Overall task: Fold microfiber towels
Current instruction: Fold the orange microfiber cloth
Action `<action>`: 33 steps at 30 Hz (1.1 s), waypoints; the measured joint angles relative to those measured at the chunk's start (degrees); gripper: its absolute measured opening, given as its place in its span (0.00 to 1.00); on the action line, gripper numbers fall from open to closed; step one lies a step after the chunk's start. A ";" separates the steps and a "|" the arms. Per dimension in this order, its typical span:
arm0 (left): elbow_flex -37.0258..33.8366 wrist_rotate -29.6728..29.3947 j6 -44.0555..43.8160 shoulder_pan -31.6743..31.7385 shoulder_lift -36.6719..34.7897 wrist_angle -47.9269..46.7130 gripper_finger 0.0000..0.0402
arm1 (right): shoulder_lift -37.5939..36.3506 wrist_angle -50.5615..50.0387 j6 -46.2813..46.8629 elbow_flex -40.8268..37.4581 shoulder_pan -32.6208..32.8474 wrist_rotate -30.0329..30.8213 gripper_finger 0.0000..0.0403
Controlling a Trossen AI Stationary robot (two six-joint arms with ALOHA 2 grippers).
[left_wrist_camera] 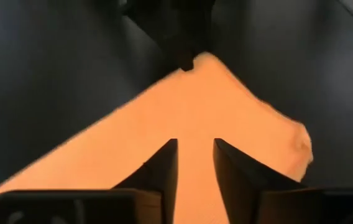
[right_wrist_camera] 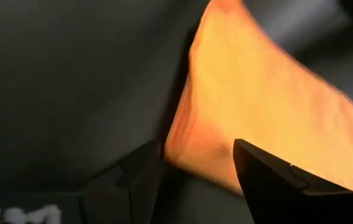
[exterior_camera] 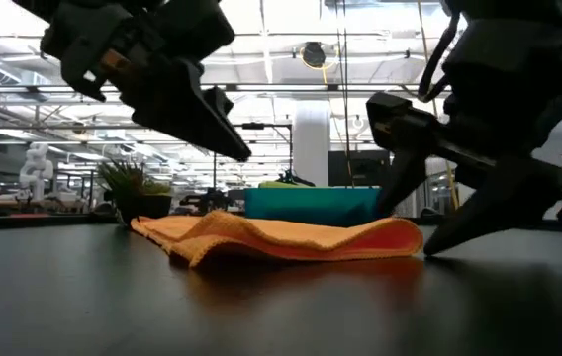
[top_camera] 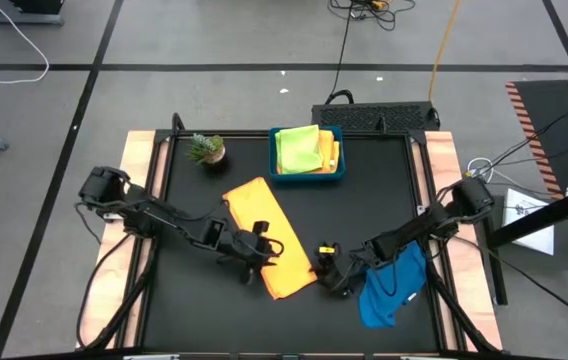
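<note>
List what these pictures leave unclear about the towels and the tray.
- Blue towel: high view, the right arm covers part of it.
- Tray: high view, yellow-green cloths fill it; their number is unclear.
- Orange towel: high view, left gripper hides its middle; layers cannot be counted.

towel between both grippers

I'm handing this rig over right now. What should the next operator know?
Left gripper: open, over the orange towel, holding nothing.
Right gripper: open, at that towel's near-right corner.
The orange towel lies folded into a long strip mid-table.
Blue towel lies crumpled at the table's right edge, under the right arm.
Lime green towel and a yellow one sit in the blue tray.
Left: finish the orange, fold the blue.
</note>
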 joint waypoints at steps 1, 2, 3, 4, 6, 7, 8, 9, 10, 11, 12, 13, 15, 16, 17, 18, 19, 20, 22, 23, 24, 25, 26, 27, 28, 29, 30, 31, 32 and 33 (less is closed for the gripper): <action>-0.01 0.02 -0.49 -0.11 0.37 0.13 0.29 | 1.06 2.23 -0.04 0.01 -0.29 -0.20 0.49; -0.13 0.02 -0.94 -0.33 0.67 0.51 0.31 | 2.06 3.72 -0.01 0.02 -0.46 -0.32 0.48; -0.17 0.03 -1.02 -0.45 1.13 1.62 0.34 | 2.51 4.19 -0.08 0.11 -0.57 -0.32 0.48; -0.10 -0.01 -1.27 -0.55 1.55 2.75 0.37 | 3.09 4.85 -0.20 0.11 -0.63 -0.35 0.47; -0.11 -0.01 -1.53 -0.89 1.64 2.20 0.41 | 4.27 5.69 -0.58 0.11 -0.71 0.07 0.44; -0.17 0.00 -1.87 -1.08 1.63 2.26 0.43 | 4.33 5.61 -0.63 0.13 -0.71 -0.02 0.42; -0.15 0.00 -2.04 -1.15 1.62 2.30 0.44 | 4.36 5.77 -0.63 0.13 -0.71 -0.17 0.40; -0.15 0.00 -2.22 -1.21 1.58 2.01 0.46 | 4.36 6.11 -0.66 0.11 -0.71 -0.13 0.38; -0.15 -0.01 -2.28 -1.39 1.53 1.82 0.46 | 4.18 6.31 -0.67 0.11 -0.71 -0.13 0.35; -0.15 -0.01 -2.32 -1.59 1.50 1.80 0.47 | 3.79 6.19 -0.69 0.10 -0.71 -0.15 0.32; -0.15 -0.01 -2.32 -1.78 1.45 1.81 0.47 | 3.34 6.22 -0.82 0.01 -0.69 -0.13 0.29; -0.15 -0.01 -2.32 -1.96 1.41 1.81 0.47 | 3.01 6.40 -0.83 -0.13 -0.69 0.08 0.25; -0.15 -0.01 -2.27 -2.41 1.39 1.75 0.47 | 2.13 6.60 -0.08 -0.15 -0.71 0.59 0.18; -0.15 -0.01 -2.10 -2.67 1.39 1.52 0.47 | 1.64 7.22 0.34 -0.15 -0.73 1.40 0.15; -0.15 -0.01 -1.91 -2.84 1.39 1.49 0.47 | 1.24 8.19 0.57 -0.13 -0.73 2.17 0.11; -0.15 -0.05 -1.81 -3.06 1.39 1.49 0.47 | 0.88 8.86 0.99 -0.09 -0.73 3.00 0.07; -0.15 -0.10 -1.57 -3.38 1.39 1.47 0.47 | 0.56 9.08 1.51 -0.09 -0.73 3.43 0.04; -0.14 -0.32 -1.30 -3.61 1.39 1.49 0.47 | 0.33 9.53 1.64 -0.11 -0.80 3.98 0.02; -0.13 -0.50 -1.27 -4.07 1.39 1.49 0.47 | 0.24 11.96 1.82 -0.09 -1.02 4.78 0.02; -0.13 -0.51 -1.26 -4.22 1.39 1.49 0.47 | -0.05 12.77 1.84 -0.10 -1.12 5.49 0.03; -0.13 -0.51 -1.27 -4.42 1.39 1.49 0.47 | -0.26 13.61 1.90 -0.11 -1.26 6.02 0.03; -0.13 -0.51 -1.27 -4.55 1.39 1.49 0.47 | -0.28 14.81 1.94 -0.07 -1.57 6.06 0.03; -0.13 -0.51 -1.27 -4.78 1.39 1.50 0.47 | -0.28 15.50 1.97 -0.04 -1.91 6.09 0.03; -0.13 -0.53 -1.32 -5.02 1.39 1.59 0.47 | -0.28 15.91 2.28 -0.04 -2.32 6.09 0.02; -0.13 -0.54 -1.34 -5.31 1.39 1.89 0.47 | -0.23 16.67 3.17 -0.04 -2.76 6.07 0.01; -0.13 -0.54 -1.36 -5.63 1.39 2.22 0.47 | -0.22 17.58 4.14 -0.04 -3.31 6.05 0.01; -0.12 -0.55 -1.50 -6.00 1.39 2.40 0.47 | -0.28 18.39 5.27 -0.04 -3.95 5.96 0.01; -0.11 -0.57 -1.88 -6.34 1.39 2.48 0.47 | -0.34 18.85 6.59 -0.04 -4.59 5.93 0.01; -0.11 -0.97 -2.23 -6.69 1.39 2.47 0.47 | -0.34 18.88 7.73 -0.02 -5.26 5.93 0.01; -0.11 -2.09 -2.44 -7.17 1.39 2.41 0.47 | -0.28 18.77 8.70 -0.02 -5.86 5.93 0.01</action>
